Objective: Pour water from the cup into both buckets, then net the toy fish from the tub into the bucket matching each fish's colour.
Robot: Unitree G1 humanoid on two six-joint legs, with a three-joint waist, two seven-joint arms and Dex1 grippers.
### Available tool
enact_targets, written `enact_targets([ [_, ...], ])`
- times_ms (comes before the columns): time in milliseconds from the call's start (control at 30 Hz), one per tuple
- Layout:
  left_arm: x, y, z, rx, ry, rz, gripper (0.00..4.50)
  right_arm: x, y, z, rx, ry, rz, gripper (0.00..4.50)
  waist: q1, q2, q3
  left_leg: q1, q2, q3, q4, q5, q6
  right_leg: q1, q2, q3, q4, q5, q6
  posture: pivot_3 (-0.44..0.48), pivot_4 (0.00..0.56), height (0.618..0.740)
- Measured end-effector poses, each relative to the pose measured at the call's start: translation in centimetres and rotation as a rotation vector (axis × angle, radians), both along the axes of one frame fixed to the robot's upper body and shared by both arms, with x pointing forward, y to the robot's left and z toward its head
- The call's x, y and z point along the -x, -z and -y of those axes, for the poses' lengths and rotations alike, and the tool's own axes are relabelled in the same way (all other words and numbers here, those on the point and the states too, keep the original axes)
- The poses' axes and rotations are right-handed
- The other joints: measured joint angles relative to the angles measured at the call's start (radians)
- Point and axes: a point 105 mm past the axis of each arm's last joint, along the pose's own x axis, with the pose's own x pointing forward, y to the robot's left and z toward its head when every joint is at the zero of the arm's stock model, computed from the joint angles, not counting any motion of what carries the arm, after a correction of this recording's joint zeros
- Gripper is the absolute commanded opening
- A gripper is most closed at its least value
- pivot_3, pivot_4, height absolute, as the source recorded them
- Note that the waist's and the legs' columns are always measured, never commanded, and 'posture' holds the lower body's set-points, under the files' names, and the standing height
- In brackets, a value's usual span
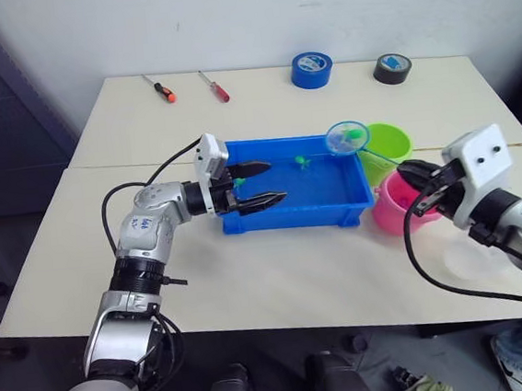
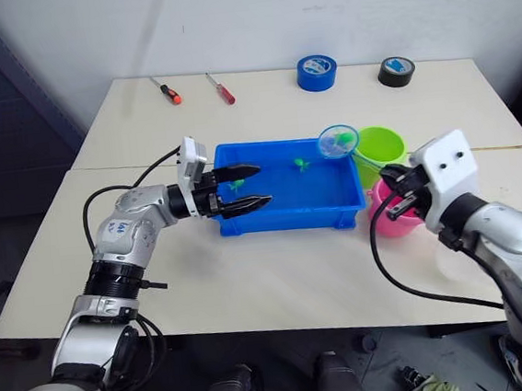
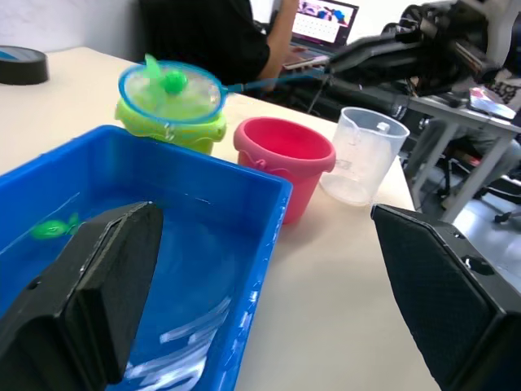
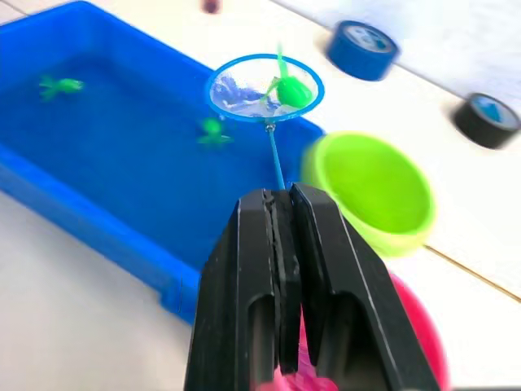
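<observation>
**One green fish netted, two left in the tub**

My right gripper (image 4: 281, 244), clenched on the net (image 4: 262, 86), carries a green fish (image 4: 295, 91) toward the green bucket (image 4: 370, 187). My left gripper (image 1: 258, 184) gapes empty at the tub (image 1: 295, 212). Cup (image 3: 365, 155) sits emptied, near right.

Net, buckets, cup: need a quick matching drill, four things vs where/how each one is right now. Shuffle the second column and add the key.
Things
1. net
2. green bucket
3. cup
4. left gripper

States
A. open, over the near-left end of the tub
B. standing on the table beside the pink bucket
C. held up by the right gripper, a green fish in its hoop
D. by the tub's far-right corner, next to the pink bucket

Pairs: 1-C, 2-D, 3-B, 4-A
</observation>
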Motion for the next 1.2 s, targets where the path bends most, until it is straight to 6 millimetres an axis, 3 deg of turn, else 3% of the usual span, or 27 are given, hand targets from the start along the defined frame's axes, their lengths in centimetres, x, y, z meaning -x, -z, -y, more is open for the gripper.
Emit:
enact_targets([
  [233, -0.2, -0.2, 0.4, -0.001, 0.012, 0.018, 4.47, -1.4, -1.1, 4.7, 0.225, 0.160, 0.008, 0.00, 0.002, 0.000, 0.000, 0.000, -0.001, 0.001, 0.000, 0.000, 0.000, 0.001, -0.001, 0.000, -0.001, 0.000, 0.000, 0.000, 0.150, 0.740],
  [400, -0.1, -0.1, 0.2, -0.006, 0.003, 0.025, 4.47, -3.4, 0.5, 5.4, 0.304, 0.162, -0.019, 0.00, -0.001, 0.000, 0.000, 0.000, 0.000, 0.001, 0.001, 0.000, 0.000, 0.000, 0.001, 0.001, 0.001, 0.000, 0.000, 0.000, 0.150, 0.740],
  [600, 0.3, 0.6, -1.5, -0.028, -0.057, 0.018, 4.47, -4.4, 0.2, 5.4, 0.837, 0.034, 0.085, 0.00, 0.000, 0.001, 0.000, 0.000, 0.000, 0.002, 0.001, 0.000, 0.000, -0.001, 0.001, 0.001, 0.000, 0.000, 0.000, 0.000, 0.150, 0.740],
  [767, 0.7, 0.2, -1.4, -0.025, -0.065, 0.030, 4.47, -4.7, -0.5, 5.7, 1.365, -0.086, 0.237, 0.00, 0.000, 0.001, 0.000, 0.000, -0.001, 0.004, 0.002, 0.003, -0.004, -0.001, 0.000, 0.002, -0.001, 0.000, 0.000, 0.000, 0.150, 0.740],
  [833, 0.7, 0.0, -1.5, -0.020, -0.068, 0.034, 4.47, -4.7, -1.0, 5.6, 1.448, -0.112, 0.276, 0.00, 0.000, 0.001, 0.000, 0.000, -0.001, 0.004, 0.002, 0.003, -0.005, 0.000, 0.000, 0.001, -0.001, 0.000, 0.000, 0.000, 0.150, 0.740],
  [967, 0.6, 0.0, -1.5, -0.019, -0.072, 0.031, 4.47, -4.8, -0.5, 6.0, 1.472, -0.142, 0.261, 0.00, -0.002, 0.001, 0.000, 0.000, 0.000, 0.005, 0.002, 0.004, -0.006, -0.001, 0.001, 0.002, 0.000, 0.000, 0.000, 0.000, 0.150, 0.740],
  [1100, 0.6, 0.0, -1.5, -0.019, -0.071, 0.031, 4.47, -5.2, -1.7, 5.6, 1.323, -0.094, 0.294, 0.00, -0.005, 0.001, 0.000, 0.001, 0.001, 0.005, 0.002, 0.004, -0.007, -0.001, 0.001, 0.003, 0.001, 0.000, 0.000, 0.000, 0.150, 0.740],
  [1133, 0.6, 0.0, -1.5, -0.021, -0.073, 0.032, 4.47, -5.2, -2.2, 5.5, 1.210, -0.058, 0.288, 0.00, -0.004, 0.001, 0.000, 0.001, 0.001, 0.005, 0.002, 0.004, -0.007, 0.000, 0.001, 0.002, 0.001, 0.000, 0.000, 0.000, 0.150, 0.740],
  [1200, 0.5, 0.1, -2.0, -0.033, -0.085, 0.032, 4.47, -5.2, -3.1, 4.8, 0.816, 0.004, 0.259, 0.00, -0.005, 0.000, 0.000, 0.001, 0.003, 0.004, 0.002, 0.004, -0.007, 0.001, 0.003, 0.002, 0.001, 0.000, 0.000, 0.000, 0.150, 0.740],
])
